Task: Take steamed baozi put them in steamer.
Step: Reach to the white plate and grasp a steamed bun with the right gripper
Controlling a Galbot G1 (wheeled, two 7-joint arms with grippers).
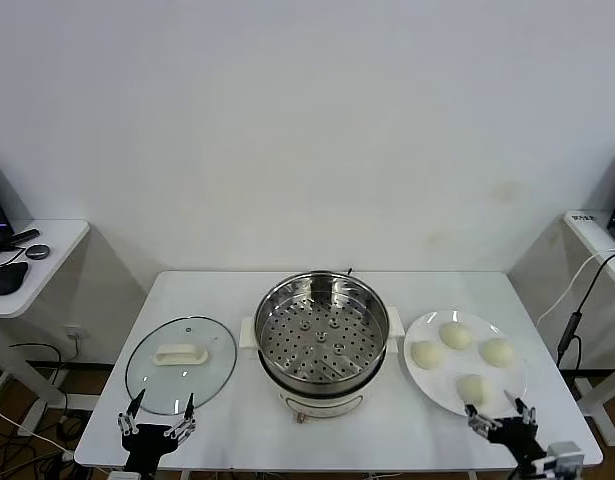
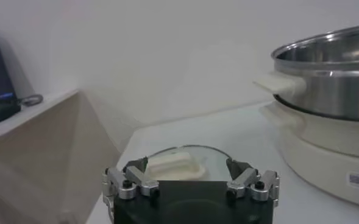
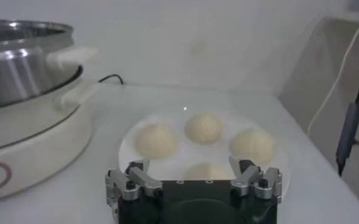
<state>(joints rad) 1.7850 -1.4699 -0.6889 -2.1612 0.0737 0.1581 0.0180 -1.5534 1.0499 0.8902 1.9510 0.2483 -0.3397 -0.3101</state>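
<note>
The steamer (image 1: 322, 340), a shiny steel pot with a perforated tray on a white base, stands empty at the table's middle; it also shows in the wrist views (image 2: 325, 67) (image 3: 21, 67). Several cream-white steamed baozi (image 1: 455, 335) (image 3: 156, 140) lie on a white plate (image 1: 435, 392) to its right. My right gripper (image 1: 495, 405) (image 3: 188, 164) hovers open at the plate's near edge, just short of the closest bun (image 1: 472, 388) (image 3: 206, 171). My left gripper (image 1: 163, 402) (image 2: 187, 164) waits open at the table's front left. Neither holds anything.
A glass lid (image 1: 180, 365) (image 2: 209, 155) with a white handle lies flat left of the steamer, just beyond the left gripper. A side desk (image 1: 47, 245) with a mouse stands far left. A black cable (image 1: 577, 310) hangs off the table's right.
</note>
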